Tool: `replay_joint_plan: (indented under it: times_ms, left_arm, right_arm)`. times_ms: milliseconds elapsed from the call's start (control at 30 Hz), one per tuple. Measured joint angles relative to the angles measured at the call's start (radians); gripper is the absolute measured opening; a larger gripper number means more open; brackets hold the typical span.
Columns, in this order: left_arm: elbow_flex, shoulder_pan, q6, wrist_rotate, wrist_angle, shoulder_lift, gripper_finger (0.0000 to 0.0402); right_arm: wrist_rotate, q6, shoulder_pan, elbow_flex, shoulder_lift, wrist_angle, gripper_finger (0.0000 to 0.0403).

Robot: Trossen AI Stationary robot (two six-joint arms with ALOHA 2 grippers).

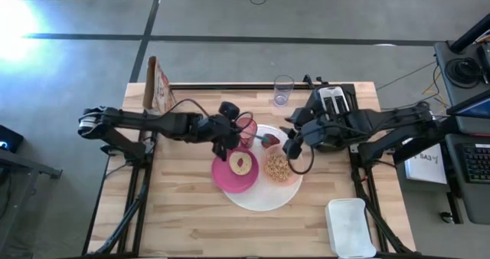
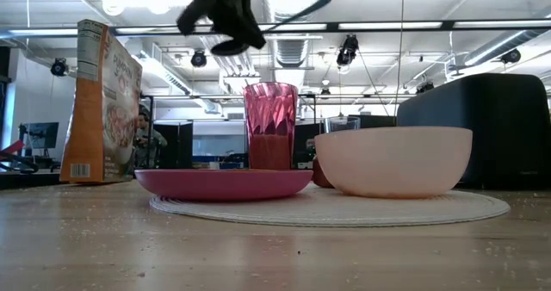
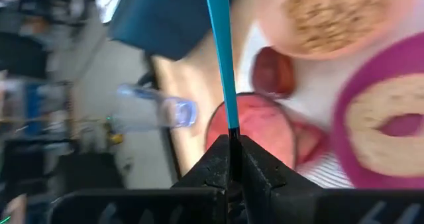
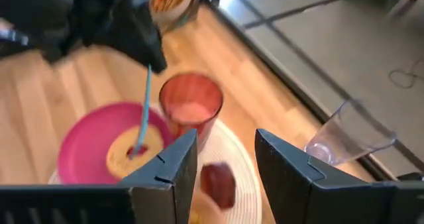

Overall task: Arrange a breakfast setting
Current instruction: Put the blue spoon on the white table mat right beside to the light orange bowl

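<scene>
The left gripper (image 3: 233,159) is clamped on a teal-handled spoon (image 3: 220,55), the magenta plate (image 1: 235,172) just below it. The right gripper (image 4: 225,159) stands partly open beside the peach bowl (image 1: 281,168).

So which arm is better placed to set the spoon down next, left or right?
Probably the left. The left gripper is shut on the teal-handled spoon, above the magenta plate. The right gripper is open and holds nothing, over the white placemat.
</scene>
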Motion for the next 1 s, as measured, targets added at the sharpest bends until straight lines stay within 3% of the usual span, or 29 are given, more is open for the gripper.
replay_joint_plan:
  times_ms: [100,267,333,433,633,800,933,1000]
  left_arm:
    - [0.118,0.019,0.007,0.101,-0.168,0.029,0.0000]
    - [0.275,0.071,0.080,0.443,-0.383,0.087,0.0000]
    - [0.332,0.090,0.070,0.532,-0.434,0.118,0.0000]
    - [0.411,0.109,0.056,0.574,-0.508,0.178,0.0000]
    - [0.513,0.107,0.084,0.698,-0.630,0.282,0.0000]
    - [0.568,0.109,0.134,0.793,-0.657,0.316,0.0000]
    - [0.616,0.108,0.173,0.977,-0.645,0.349,0.0000]
    - [0.637,0.107,0.178,0.988,-0.644,0.368,0.0000]
  right_arm:
    - [-0.061,0.000,0.000,0.039,0.033,-0.058,0.0137]
    - [-0.207,0.019,-0.003,0.105,0.091,-0.119,0.0147]
    - [-0.280,0.057,-0.003,0.131,0.122,-0.137,0.0158]
    - [-0.341,0.126,-0.003,0.168,0.163,-0.152,0.0176]
    - [-0.363,0.283,-0.018,0.270,0.242,-0.273,0.0196]
    - [-0.373,0.295,-0.020,0.338,0.291,-0.343,0.0194]
    - [-0.375,0.249,-0.021,0.385,0.331,-0.364,0.0195]
    - [-0.373,0.237,-0.021,0.405,0.344,-0.365,0.0195]
